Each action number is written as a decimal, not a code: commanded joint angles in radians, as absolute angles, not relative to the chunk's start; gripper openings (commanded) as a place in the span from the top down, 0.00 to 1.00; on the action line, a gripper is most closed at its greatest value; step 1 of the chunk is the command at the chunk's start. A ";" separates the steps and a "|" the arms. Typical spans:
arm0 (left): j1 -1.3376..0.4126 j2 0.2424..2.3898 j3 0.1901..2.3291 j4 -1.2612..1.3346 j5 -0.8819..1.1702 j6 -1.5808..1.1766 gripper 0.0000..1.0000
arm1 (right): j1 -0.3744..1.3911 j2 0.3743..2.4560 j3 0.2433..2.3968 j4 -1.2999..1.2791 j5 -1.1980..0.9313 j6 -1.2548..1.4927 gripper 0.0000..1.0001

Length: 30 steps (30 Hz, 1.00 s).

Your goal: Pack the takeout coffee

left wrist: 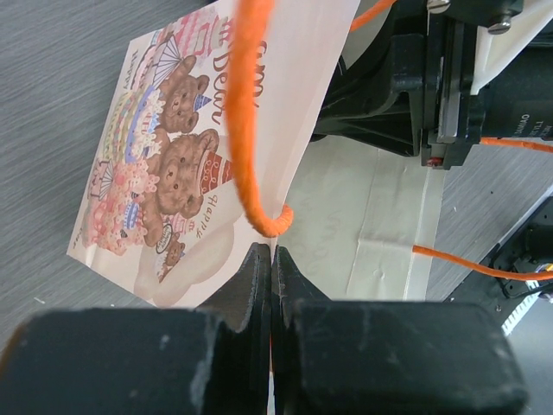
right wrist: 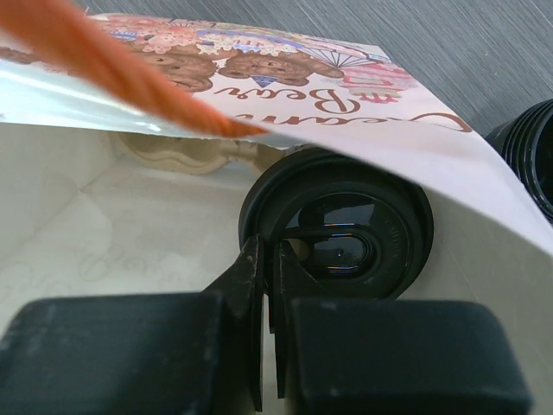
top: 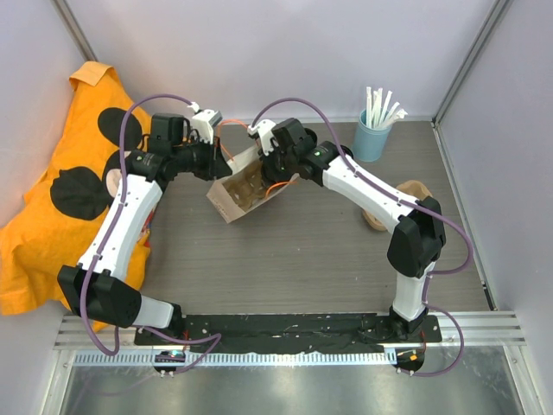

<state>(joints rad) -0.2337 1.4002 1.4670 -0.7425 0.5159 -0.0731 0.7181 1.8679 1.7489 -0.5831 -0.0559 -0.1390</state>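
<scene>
A paper bag [top: 235,197] printed with teddy bears [left wrist: 186,164] is held at a tilt, its mouth toward the arms. My left gripper [left wrist: 272,256] is shut on the bag's top edge, just below the orange cord handle [left wrist: 249,130]. Inside the bag sits a takeout coffee [right wrist: 346,232], black with a dark lid. My right gripper [right wrist: 268,252] reaches into the bag's mouth [right wrist: 130,225] and is shut on the near rim of that lid. In the top view both grippers, left [top: 216,164] and right [top: 270,166], meet at the bag.
A second black cup [right wrist: 531,156] shows just outside the bag, at the right edge of the right wrist view. A light blue cup of white straws [top: 373,131] stands at the back right. A tan pulp tray [top: 415,188] lies under my right arm. An orange cloth [top: 39,233] covers the left side.
</scene>
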 commanded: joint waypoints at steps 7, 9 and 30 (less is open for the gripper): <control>-0.238 1.373 1.456 -0.706 0.492 -0.071 1.00 | 0.716 1.821 1.819 -0.540 -0.069 -0.089 0.99; -0.238 1.374 1.454 -0.704 0.492 -0.072 1.00 | 0.716 1.815 1.828 -0.546 -0.078 -0.086 0.99; -0.242 1.385 1.471 -0.704 0.502 -0.092 1.00 | 0.718 1.862 1.799 -0.551 -0.071 -0.098 0.99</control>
